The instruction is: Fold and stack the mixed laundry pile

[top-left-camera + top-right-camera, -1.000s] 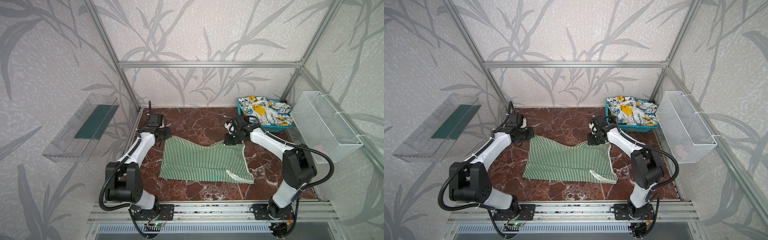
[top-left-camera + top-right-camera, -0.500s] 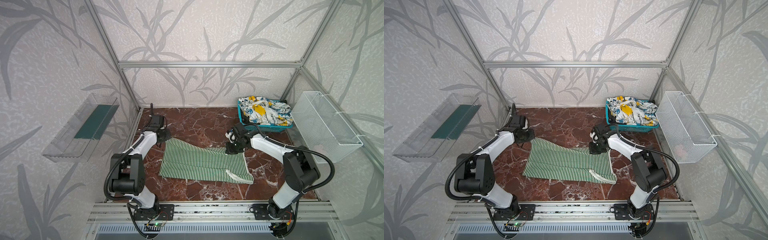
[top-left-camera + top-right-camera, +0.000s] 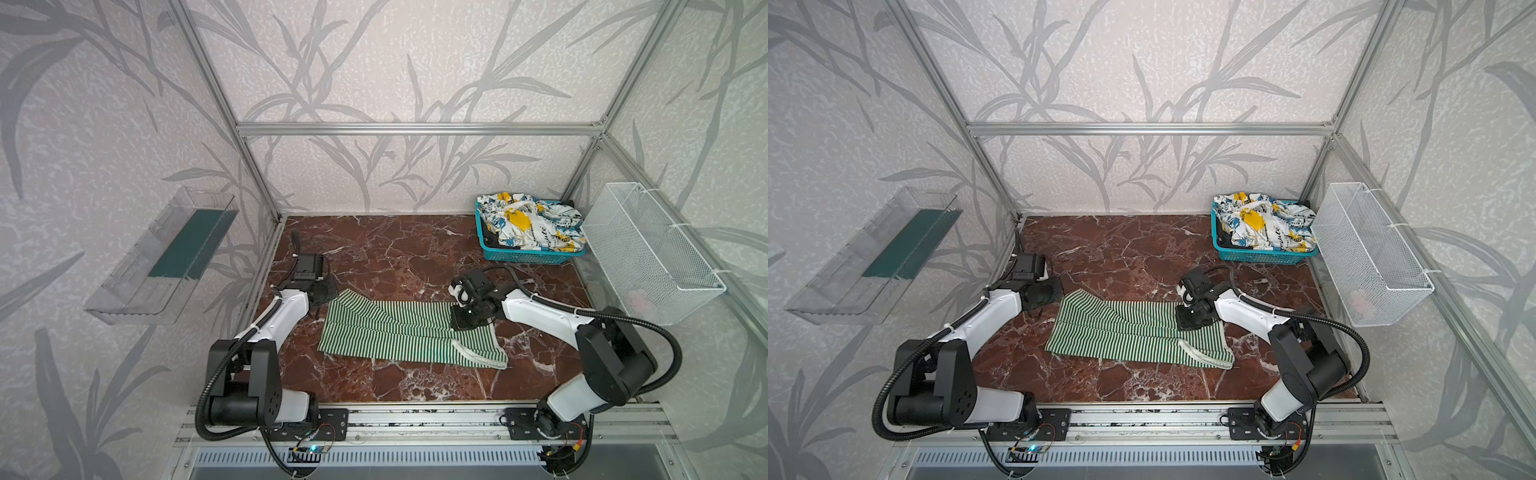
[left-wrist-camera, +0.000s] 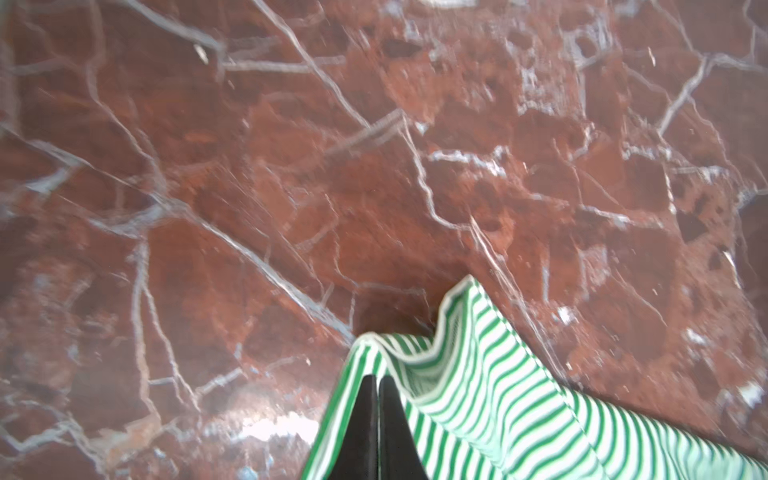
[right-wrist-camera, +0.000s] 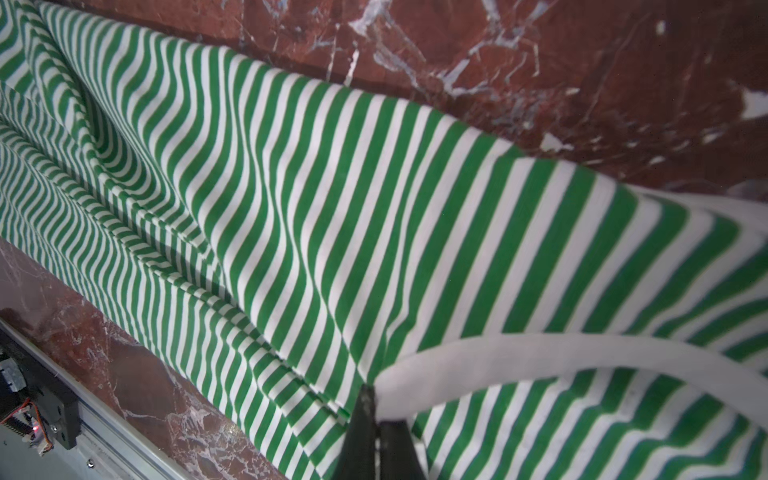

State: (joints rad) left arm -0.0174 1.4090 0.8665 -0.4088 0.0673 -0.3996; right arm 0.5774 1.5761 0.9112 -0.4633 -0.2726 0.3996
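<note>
Garment: green-and-white striped garment (image 3: 399, 332), spread on surface (image 3: 395, 257) between both grippers.
Left gripper (image 4: 377, 380): clenched on its corner hem.
Right gripper (image 5: 376, 409): clenched beside white neckband (image 5: 540, 353).
Handling: soft, light, limp; hold hems.

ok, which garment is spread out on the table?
The green-and-white striped garment: it alone lies spread on the marble table. The printed white, blue and yellow garment is bunched in the teal basket.
</note>
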